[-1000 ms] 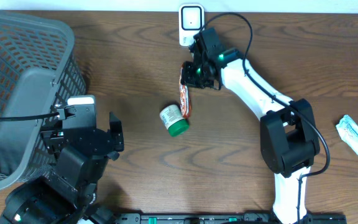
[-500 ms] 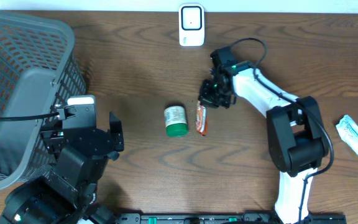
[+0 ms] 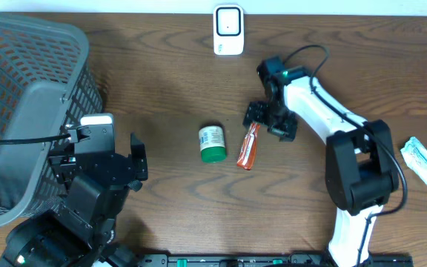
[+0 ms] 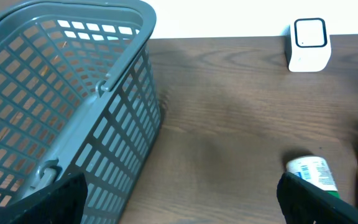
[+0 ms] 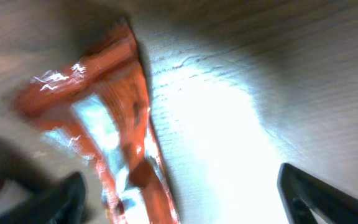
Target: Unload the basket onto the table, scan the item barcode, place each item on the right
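Wide open at the right gripper [image 3: 270, 122], nothing held. Just beside its fingers, flat on the brown wooden table [image 3: 161, 89]: the crinkled orange plastic packet [image 3: 247, 146]. Next to that, lying sideways, a white green-capped bottle [image 3: 212, 143]. Well beyond, at the table's far edge, the white box-shaped scanner [image 3: 228, 30]. Likewise wide open and empty at the left gripper [image 4: 182, 186], near the grey plastic mesh basket [image 4: 73, 93].

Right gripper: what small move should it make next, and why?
Probably lift the right gripper straight up, clear of the orange packet. Its jaws stand open and the packet lies on the table beside the green-capped bottle, so nothing is held; rising first should avoid dragging it.
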Controlling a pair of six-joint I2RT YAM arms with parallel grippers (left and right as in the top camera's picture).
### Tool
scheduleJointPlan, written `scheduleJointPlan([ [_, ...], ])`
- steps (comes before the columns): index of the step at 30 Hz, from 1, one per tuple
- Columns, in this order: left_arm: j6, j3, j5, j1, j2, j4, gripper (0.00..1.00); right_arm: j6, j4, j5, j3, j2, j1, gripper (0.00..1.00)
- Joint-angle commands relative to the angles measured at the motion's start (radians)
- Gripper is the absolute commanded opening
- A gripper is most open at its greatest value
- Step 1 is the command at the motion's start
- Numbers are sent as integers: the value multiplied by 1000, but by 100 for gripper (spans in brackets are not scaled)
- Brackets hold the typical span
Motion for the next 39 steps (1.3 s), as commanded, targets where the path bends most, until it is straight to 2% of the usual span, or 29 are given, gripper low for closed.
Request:
scheduleJointPlan([
  [1, -4, 6, -13, 3, -3, -2, 98, 5, -39, 61, 111, -89, 3, 99],
  [3, -5, 6, -13, 3, -3, -2, 98, -18, -54, 62, 137, -108, 8, 99],
  [5, -4, 6, -13, 3, -3, -2, 98, -89, -21, 66, 142, -130, 12, 92],
  [7, -4, 6, -13, 3, -3, -2, 98, -63, 29, 38, 142, -138, 14, 99],
  [10, -5, 6, -13, 3, -3, -2, 98, -92, 80, -36, 142, -132, 26, 99],
  [15, -5, 6, -13, 3, -3, -2, 98, -10, -10, 57, 166, -93, 72, 97],
  [21, -5, 6, -13, 3, -3, -2, 98, 61, -154, 152, 314, 12, 161, 94],
  [23, -5, 6, -13, 3, -3, -2, 98, 99, -227, 171, 386, 79, 171, 90],
  [27, -5, 6, -13, 3, -3, -2, 98, 111, -338, 171, 543, 209, 172, 74],
  [31, -4, 6, -13, 3, -3, -2, 98, 143, -391, 178, 663, 278, 173, 74],
  [35, -4, 6, -13, 3, -3, -2, 98, 184, -402, 178, 676, 304, 173, 74],
  [39, -5, 6, -13, 3, -3, -2, 98, 194, -453, 178, 676, 346, 183, 70],
])
